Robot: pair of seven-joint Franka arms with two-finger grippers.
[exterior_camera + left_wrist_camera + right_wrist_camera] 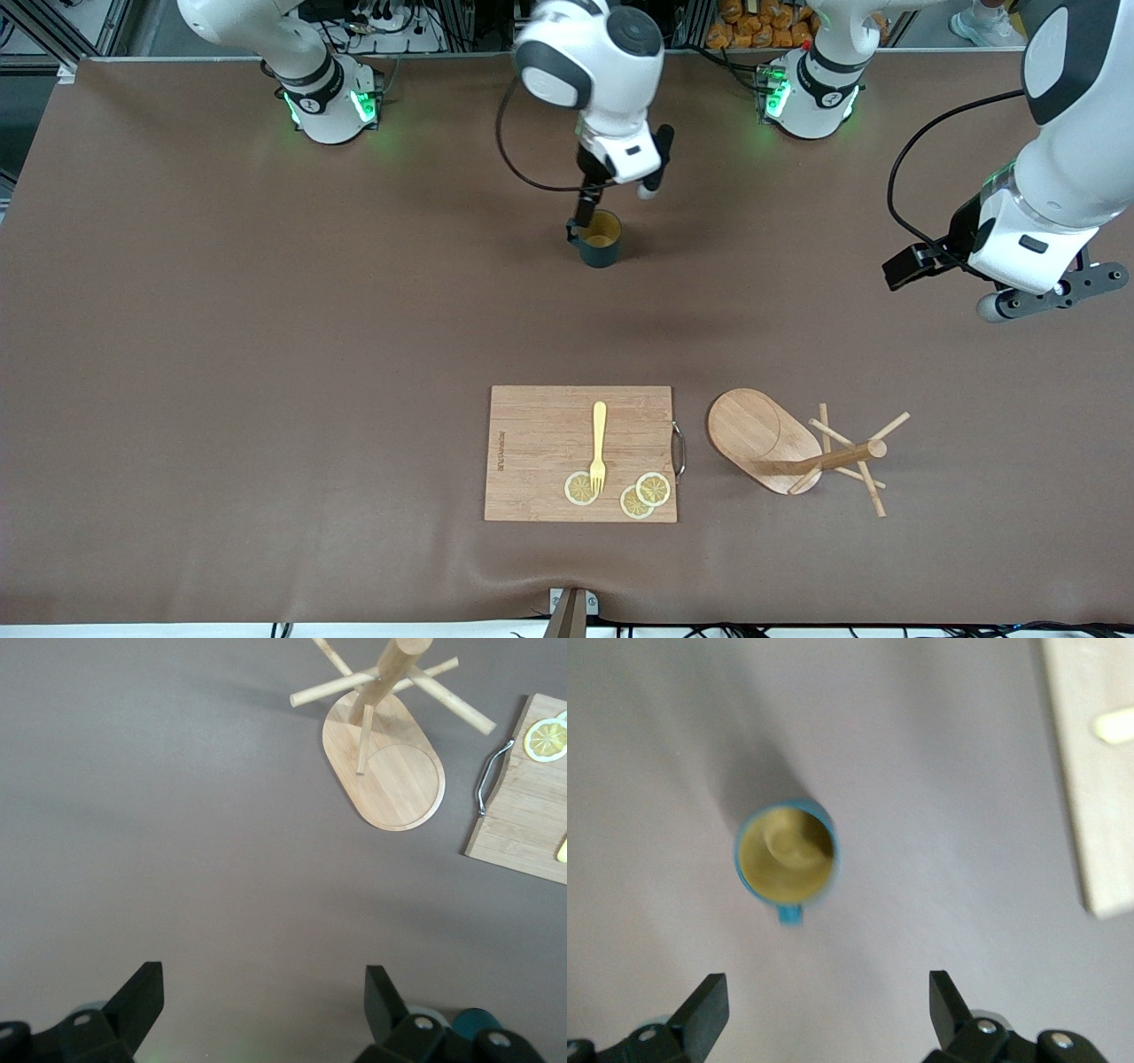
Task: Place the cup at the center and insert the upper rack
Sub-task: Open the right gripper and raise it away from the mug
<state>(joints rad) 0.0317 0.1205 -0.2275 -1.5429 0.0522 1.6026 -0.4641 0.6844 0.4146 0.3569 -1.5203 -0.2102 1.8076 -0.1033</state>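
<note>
The dark teal cup (601, 241) stands upright on the brown table, between the two arm bases, showing its tan inside. It also shows in the right wrist view (785, 859). My right gripper (620, 186) hangs open well above it, with the cup ahead of the fingertips (709, 999), not between them. The wooden mug tree (780, 443) stands on its oval base beside the cutting board, toward the left arm's end, and shows in the left wrist view (383, 762). My left gripper (1050, 292) is open and empty, up in the air over bare table at the left arm's end.
A rectangular wooden cutting board (540, 452) lies near the front edge, with a yellow fork (599, 446) and three lemon slices (642, 494) on it. Its metal handle (679, 450) faces the mug tree. The board's edge shows in the left wrist view (523, 815).
</note>
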